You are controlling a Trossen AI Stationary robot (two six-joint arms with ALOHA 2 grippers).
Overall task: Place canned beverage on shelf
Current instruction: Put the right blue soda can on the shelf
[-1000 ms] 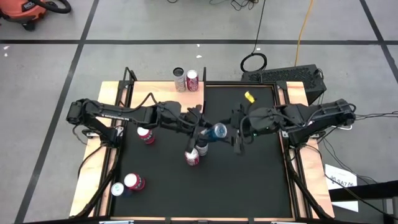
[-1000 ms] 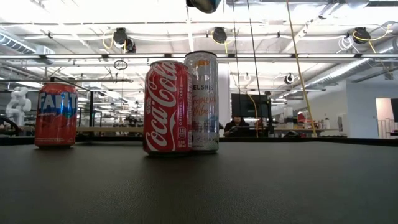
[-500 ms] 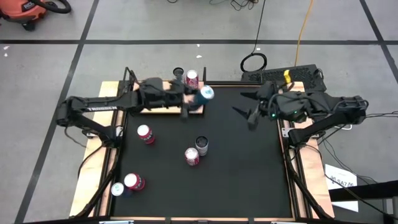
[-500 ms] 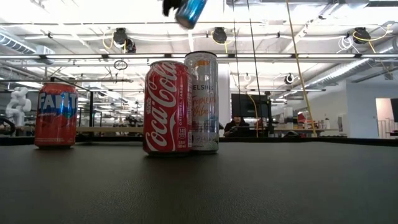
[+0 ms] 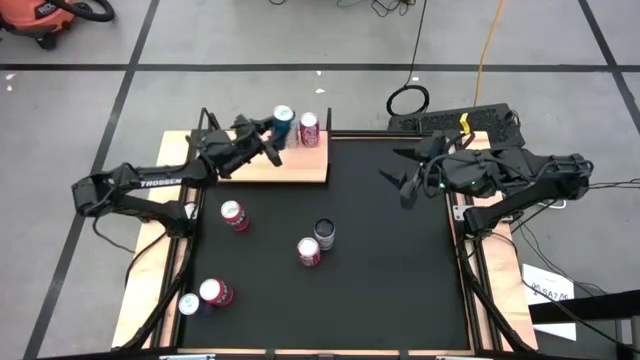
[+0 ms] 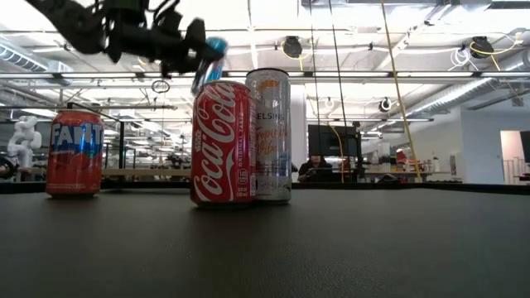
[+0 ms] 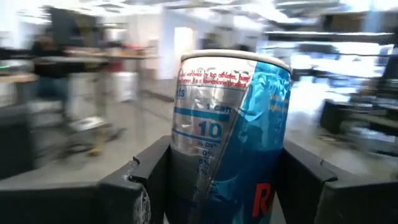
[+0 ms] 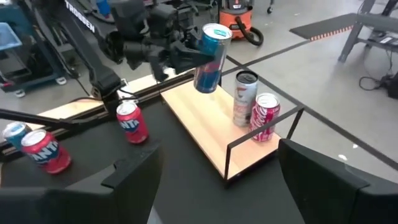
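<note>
The canned beverage (image 8: 211, 59), a blue and silver can, hangs above the light wood shelf (image 5: 270, 165) at the table's far left, with my left gripper (image 5: 268, 135) shut on it. In the low view the can (image 6: 211, 64) shows high up behind the red cola can. A silver can (image 8: 244, 98) and a pink-red can (image 5: 309, 128) stand on their bases on the shelf's right end. My right gripper (image 5: 400, 185) hovers open over the table's far right, holding nothing. My left gripper pinches the blue can's side wall (image 7: 186, 155) at about mid-height between its two fingers (image 7: 143, 186). The fingers reach in about level from the table's left, lying across the can. The can is nearly upright, top up, lifted clear above the shelf.
A red can (image 5: 234, 215) stands at the table's left, a cola can (image 5: 309, 251) and a silver can (image 5: 324, 233) at its middle, and two more cans (image 5: 205, 296) at the near left. Thin black posts (image 8: 227, 163) frame the shelf.
My left gripper has carried the blue can from above the table's middle toward the far left, over the shelf, sinking a little. It has tipped from pointing down to about level, so the can has come upright. My right gripper has drawn back toward the right edge.
</note>
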